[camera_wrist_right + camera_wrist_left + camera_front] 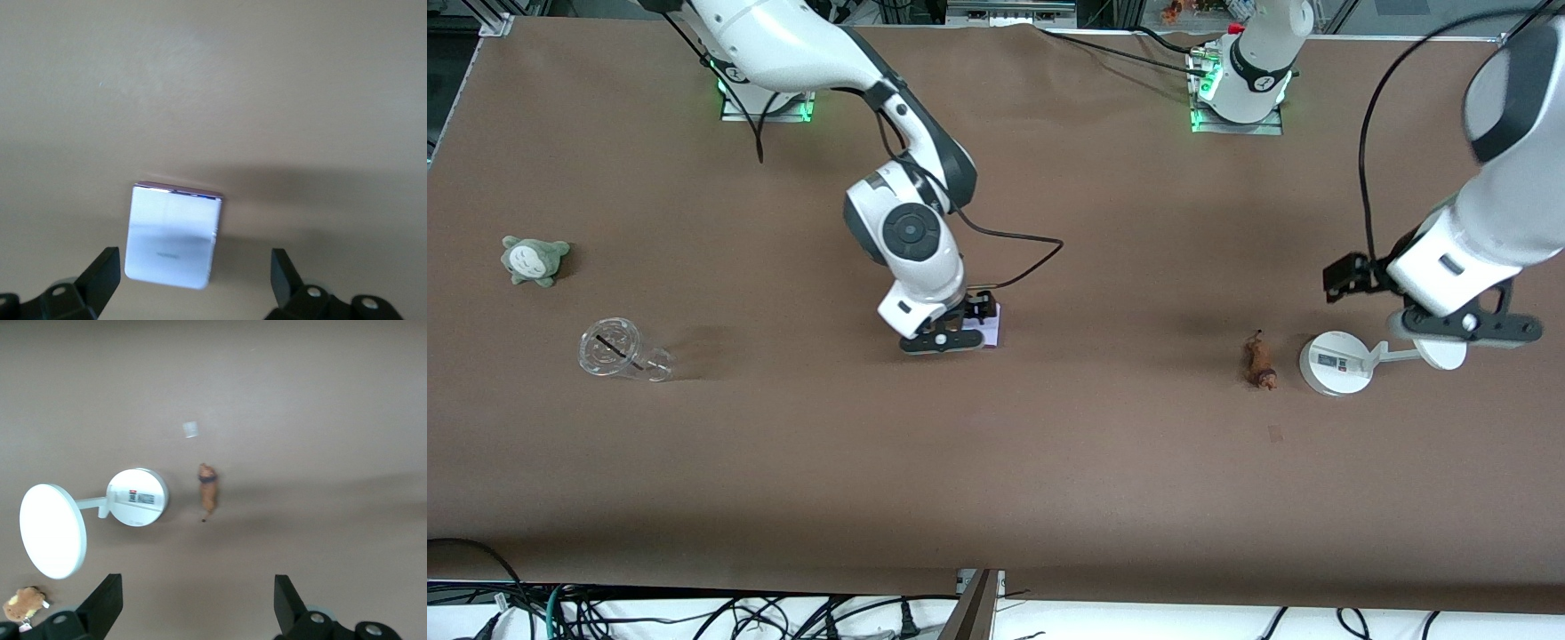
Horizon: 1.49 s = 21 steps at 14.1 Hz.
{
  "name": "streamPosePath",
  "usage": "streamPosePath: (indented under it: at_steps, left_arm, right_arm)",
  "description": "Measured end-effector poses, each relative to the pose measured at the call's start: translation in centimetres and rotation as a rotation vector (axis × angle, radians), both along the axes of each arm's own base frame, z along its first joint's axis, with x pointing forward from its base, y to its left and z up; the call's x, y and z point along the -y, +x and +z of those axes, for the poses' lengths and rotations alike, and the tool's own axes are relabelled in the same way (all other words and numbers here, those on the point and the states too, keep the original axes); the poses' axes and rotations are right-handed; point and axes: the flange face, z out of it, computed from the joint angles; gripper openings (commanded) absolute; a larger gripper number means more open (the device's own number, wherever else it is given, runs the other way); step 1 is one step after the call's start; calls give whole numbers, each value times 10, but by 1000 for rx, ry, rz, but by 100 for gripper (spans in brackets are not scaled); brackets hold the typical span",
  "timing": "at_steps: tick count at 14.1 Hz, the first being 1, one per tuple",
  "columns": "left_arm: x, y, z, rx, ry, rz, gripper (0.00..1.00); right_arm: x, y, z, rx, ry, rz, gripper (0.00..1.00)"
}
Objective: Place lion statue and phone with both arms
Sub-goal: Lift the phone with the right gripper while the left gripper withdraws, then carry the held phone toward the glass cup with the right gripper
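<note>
The phone (993, 327) is a pale lavender-white rectangle lying flat near the table's middle, mostly covered by my right gripper (945, 340). In the right wrist view the phone (173, 240) lies just ahead of the right gripper (193, 297), which is open and low over it, with dark fingers (100, 277) on either side. The lion statue (1260, 363), small and brown-orange, lies toward the left arm's end of the table, beside a white stand. It also shows in the left wrist view (208, 490). My left gripper (1467, 327) is open and empty (198, 613), up over the stand's disc.
The white round-based stand (1334, 363) with a disc (53, 530) stands beside the lion. A grey-green plush (534, 260) and an upright clear cup are toward the right arm's end. A brown plush (23, 603) and a small pale square (191, 429) also show.
</note>
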Motion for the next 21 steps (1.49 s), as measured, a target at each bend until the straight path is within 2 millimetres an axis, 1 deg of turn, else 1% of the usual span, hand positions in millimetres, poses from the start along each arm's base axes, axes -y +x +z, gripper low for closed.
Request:
streamPosePath:
  at_steps: [1,2,4,6,7,9,11,13,14,15,16,17,18,20,21]
  left_arm:
    - [4,-6,10,10,9,-1,100]
    - [4,-12,17,21,20,7,100]
    - [-12,-21,21,68,28,44,100]
    - [-31,-34,10,115,17,80,100]
    - [-35,-44,3,114,18,88,100]
    - [-36,-58,-6,93,24,89,100]
    - [-31,-60,-7,91,24,81,100]
    - [-27,-60,-7,91,24,73,100]
    - [-27,-60,-7,91,24,72,100]
    - [-27,-60,-7,91,24,73,100]
    - [-28,-60,-6,92,24,74,100]
    - [-27,-60,-6,93,24,73,100]
    - [-27,-60,-5,94,23,73,100]
    - [-26,-60,-4,97,23,72,100]
    - [-26,-60,-3,98,23,71,100]
  right_arm:
    - [-4,-3,-13,2,1,7,100]
    - [-7,-5,-24,2,1,10,100]
    - [-7,-6,-40,1,1,11,100]
    - [-8,-8,-50,0,0,13,100]
    - [-10,-9,-54,5,4,15,100]
    - [-15,-12,-59,15,14,10,100]
    - [-24,-17,-63,32,32,-23,100]
    - [-26,-19,-69,35,35,-33,100]
    - [-25,-19,-72,34,34,-35,94]
    - [-24,-18,-74,35,32,-36,52]
    - [-23,-17,-74,36,31,-37,23]
    - [-23,-17,-73,40,29,-34,12]
    - [-23,-15,-70,44,22,-29,6]
    - [-19,-7,-49,42,-25,-14,1]
    - [-12,2,-30,39,-59,-13,0]
